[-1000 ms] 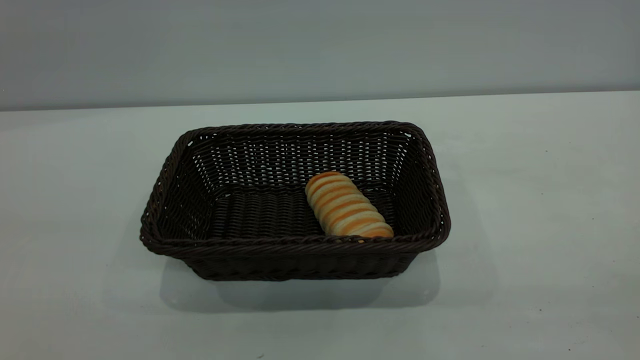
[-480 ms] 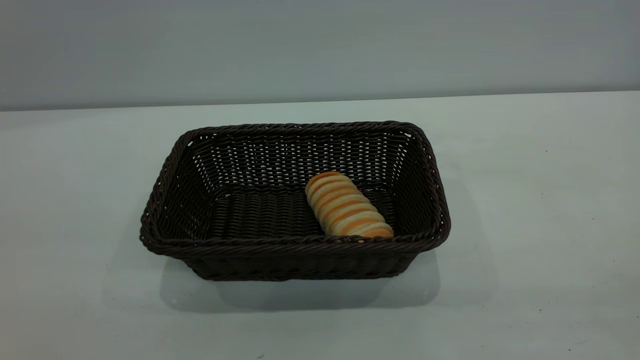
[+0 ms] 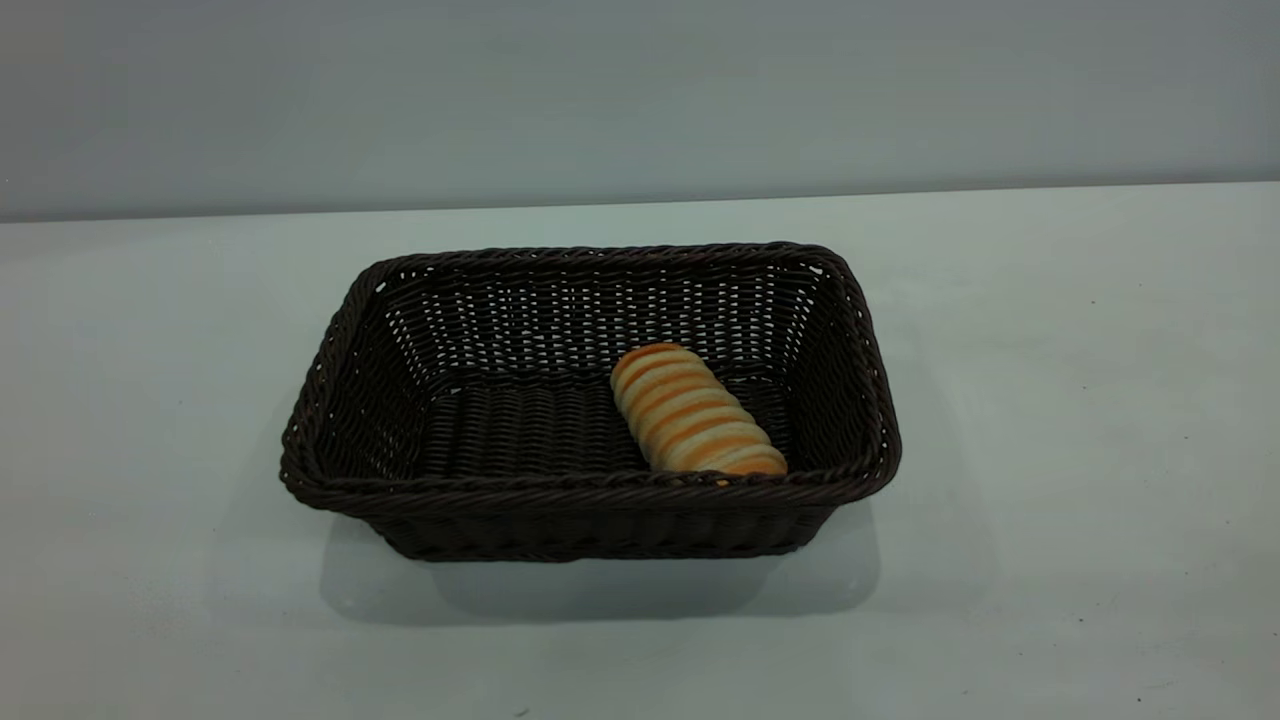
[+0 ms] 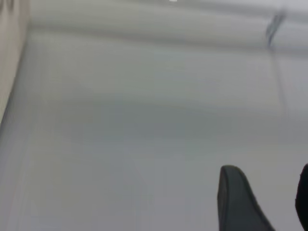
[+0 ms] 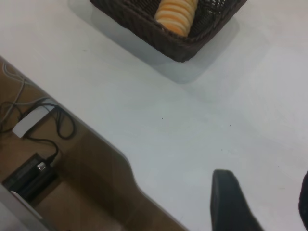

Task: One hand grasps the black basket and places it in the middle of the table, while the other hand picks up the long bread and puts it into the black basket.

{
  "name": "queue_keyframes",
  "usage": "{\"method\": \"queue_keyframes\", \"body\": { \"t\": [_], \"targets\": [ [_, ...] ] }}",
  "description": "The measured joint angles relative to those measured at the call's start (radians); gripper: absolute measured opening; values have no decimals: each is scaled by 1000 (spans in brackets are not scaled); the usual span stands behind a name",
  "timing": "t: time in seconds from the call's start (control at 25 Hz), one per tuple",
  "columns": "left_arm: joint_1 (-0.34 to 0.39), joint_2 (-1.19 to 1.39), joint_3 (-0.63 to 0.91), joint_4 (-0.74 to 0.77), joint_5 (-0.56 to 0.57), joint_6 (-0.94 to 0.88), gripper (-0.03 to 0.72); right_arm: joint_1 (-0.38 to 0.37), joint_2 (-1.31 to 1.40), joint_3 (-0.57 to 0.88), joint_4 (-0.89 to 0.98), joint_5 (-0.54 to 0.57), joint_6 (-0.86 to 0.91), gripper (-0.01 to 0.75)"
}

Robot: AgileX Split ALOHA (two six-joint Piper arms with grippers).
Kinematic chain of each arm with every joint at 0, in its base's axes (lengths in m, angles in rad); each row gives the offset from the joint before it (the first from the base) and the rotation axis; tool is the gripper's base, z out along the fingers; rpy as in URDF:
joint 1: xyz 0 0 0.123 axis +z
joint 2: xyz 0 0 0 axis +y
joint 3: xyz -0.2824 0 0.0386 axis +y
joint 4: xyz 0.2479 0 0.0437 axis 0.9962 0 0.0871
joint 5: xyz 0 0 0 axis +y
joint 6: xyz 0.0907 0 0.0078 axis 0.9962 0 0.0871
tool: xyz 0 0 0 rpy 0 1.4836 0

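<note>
Black basket (image 3: pixel 590 500) sits mid-table (image 3: pixel 1050 400); you see the long bread (image 3: pixel 695 412) inside, right of centre, angled. Both grippers, left (image 4: pixel 267 199) and right (image 5: pixel 262 202), are cut off, fingers spread, holding nothing.

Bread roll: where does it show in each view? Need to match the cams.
Exterior view: bread roll lies inside the basket, right of its middle, one end near the front rim.
Left wrist view: not in it.
Right wrist view: bread roll at the top edge, in the basket.
Shared landmark: the basket.
</note>
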Motion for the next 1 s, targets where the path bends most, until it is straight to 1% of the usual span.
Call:
{"method": "queue_keyframes", "body": {
  "t": [0.08,0.16,0.32,0.48,0.56,0.64,0.8,0.92,1.0],
  "targets": [
    [0,-3,-33,0,-35,-29,364,0,0,0,0,0,0,334],
    [0,-4,-29,0,-89,-79,364,0,0,0,0,0,0,334],
    [0,46,42,4,-217,-135,361,0,0,0,0,0,0,334],
    [0,219,123,4,-360,-164,347,0,0,0,0,0,0,334],
    [0,300,130,4,-433,-165,343,0,0,0,0,0,0,334],
    [0,363,127,5,-474,-135,343,0,0,0,0,0,0,334],
    [0,382,109,5,-551,-131,343,0,0,0,0,0,0,334],
    [0,382,108,6,-711,-259,343,0,0,0,0,0,0,334],
    [0,382,108,6,-860,-336,340,0,0,0,0,0,0,334]
  ]
}}
